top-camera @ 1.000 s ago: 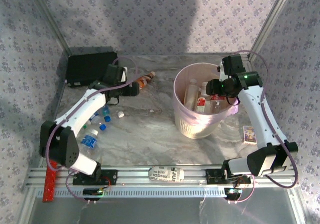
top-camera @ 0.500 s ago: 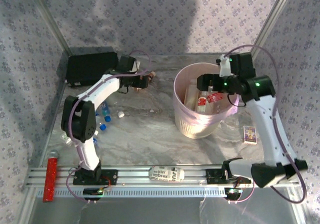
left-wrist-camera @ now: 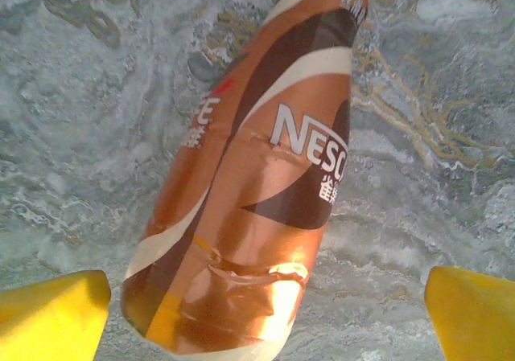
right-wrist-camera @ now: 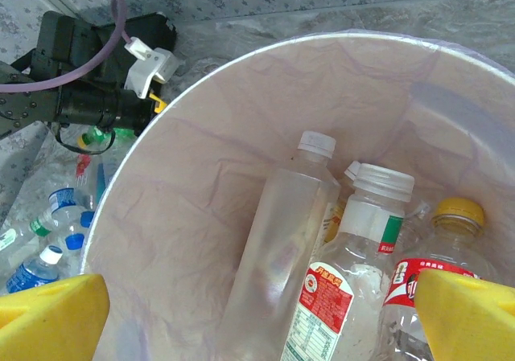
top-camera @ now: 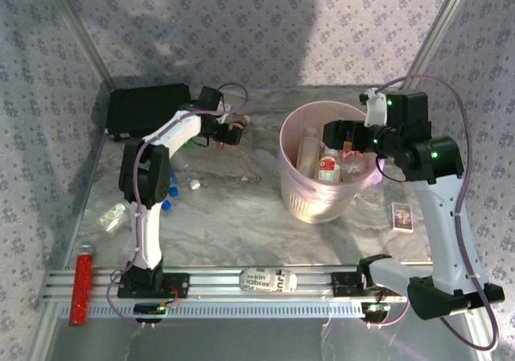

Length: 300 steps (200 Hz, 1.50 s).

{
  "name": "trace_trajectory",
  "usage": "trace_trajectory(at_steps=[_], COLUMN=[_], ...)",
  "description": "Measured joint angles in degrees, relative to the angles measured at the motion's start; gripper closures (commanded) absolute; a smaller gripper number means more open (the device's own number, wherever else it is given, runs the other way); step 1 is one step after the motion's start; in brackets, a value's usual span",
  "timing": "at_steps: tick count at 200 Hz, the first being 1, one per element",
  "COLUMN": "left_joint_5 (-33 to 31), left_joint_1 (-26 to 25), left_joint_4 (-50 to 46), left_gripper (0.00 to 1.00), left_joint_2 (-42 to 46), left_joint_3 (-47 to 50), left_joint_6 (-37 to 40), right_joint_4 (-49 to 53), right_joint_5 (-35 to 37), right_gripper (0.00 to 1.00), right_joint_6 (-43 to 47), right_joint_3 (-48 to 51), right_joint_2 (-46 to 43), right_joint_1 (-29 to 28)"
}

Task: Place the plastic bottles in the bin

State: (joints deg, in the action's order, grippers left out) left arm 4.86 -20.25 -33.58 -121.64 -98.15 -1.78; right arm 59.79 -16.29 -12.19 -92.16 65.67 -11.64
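Brown bottle (left-wrist-camera: 249, 192) (lying flat) within the spread left tool (left-wrist-camera: 261, 313)

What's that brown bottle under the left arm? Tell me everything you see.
The brown bottle lies on its side on the marbled table, wrapped in a glossy orange-brown sleeve with cream swirls and white letters NESC. The sleeve is creased near the base. The left arm's yellow fingers flank the base, well apart, not touching it.
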Motion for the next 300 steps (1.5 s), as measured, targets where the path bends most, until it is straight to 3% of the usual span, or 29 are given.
trace_trajectory(at_steps=[81,148,207,245,300], left_joint_5=[0.0,-0.1,2.7,5.1,5.2], left_joint_1=[0.0,-0.1,-0.1,-1.0,-5.7], left_joint_4=[-2.5,-2.1,2.7,6.9,12.9], left_gripper=[0.33,0.41,0.54,0.61,0.64], left_joint_2=[-3.0,-1.4,14.6,24.3,41.0], left_joint_3=[-1.5,-0.6,10.4,17.3,30.4], left_joint_6=[1.1,0.0,-3.5,-5.7,-9.4], right_joint_4=[0.0,-0.1,-1.6,-5.5,-12.0], right_joint_5=[0.4,0.4,0.2,1.7,3.5], right_gripper=[0.01,0.02,0.03,0.03,0.03], right_joint_6=[0.0,0.0,-0.5,-1.4,-3.4], right_joint_3=[-0.7,-2.9,-9.0,-12.1,-15.1], right_joint_2=[-0.1,-0.3,2.4,7.3,16.8], right_joint_1=[0.0,0.0,-2.6,-8.1,-17.4])
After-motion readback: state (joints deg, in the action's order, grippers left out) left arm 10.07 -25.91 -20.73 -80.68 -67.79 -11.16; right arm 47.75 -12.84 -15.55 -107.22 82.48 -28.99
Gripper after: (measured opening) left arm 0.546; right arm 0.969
